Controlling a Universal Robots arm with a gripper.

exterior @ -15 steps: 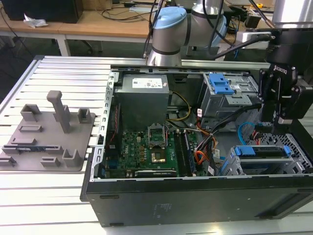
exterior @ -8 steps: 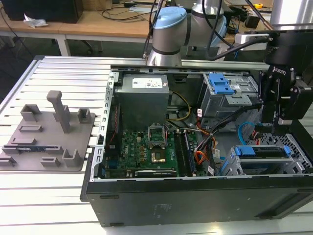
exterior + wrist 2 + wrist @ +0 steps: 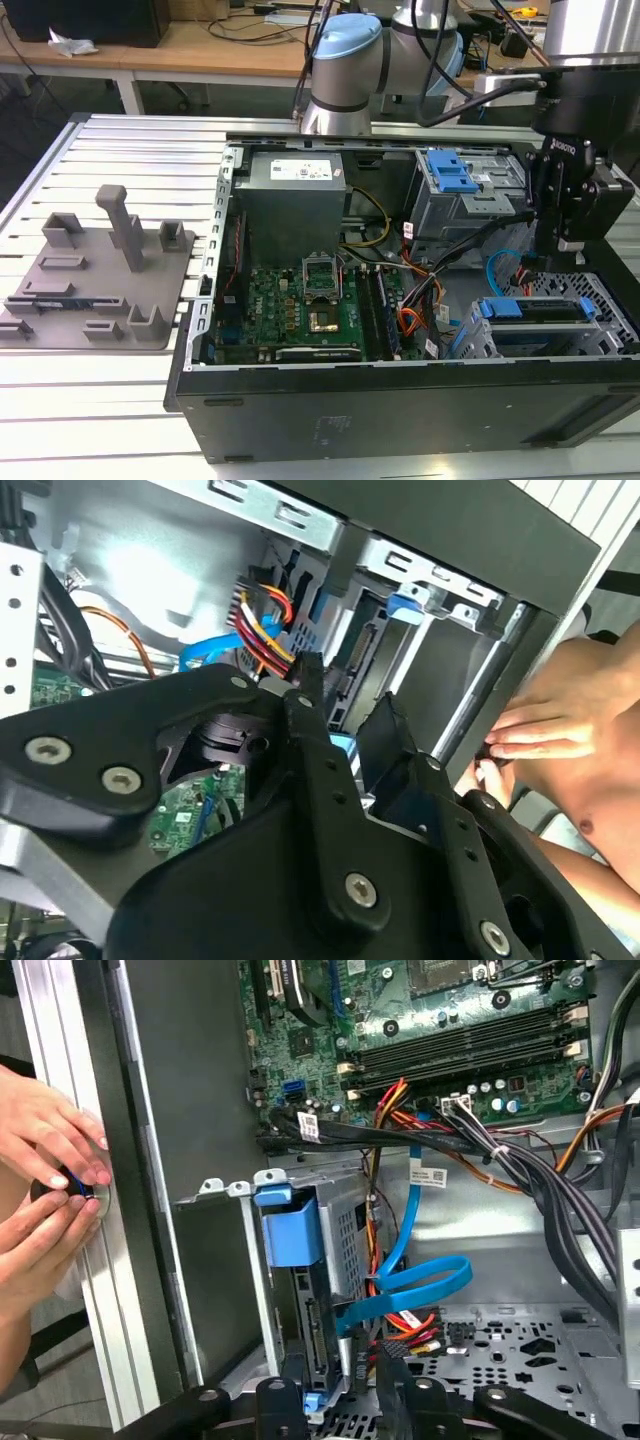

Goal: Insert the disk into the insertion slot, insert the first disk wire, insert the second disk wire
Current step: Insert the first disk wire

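Judging the smooth light-blue flat cable (image 3: 400, 1300) floppy, I favoured its stiffer end; whether the black gripper (image 3: 342, 1368) held anything, I couldn't tell.

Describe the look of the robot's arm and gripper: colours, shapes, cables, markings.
The arm is silver-grey tubing with light-blue joint caps; black cables run along it. The gripper is black, built of bolted links with silver screws, and bears white lettering.

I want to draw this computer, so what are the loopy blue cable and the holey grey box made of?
The light-blue flat cable looks like smooth, bendy plastic: it curls in a loop and shines a little. The grey drive cage looks like thin sheet metal, dull-finished, punched with holes.
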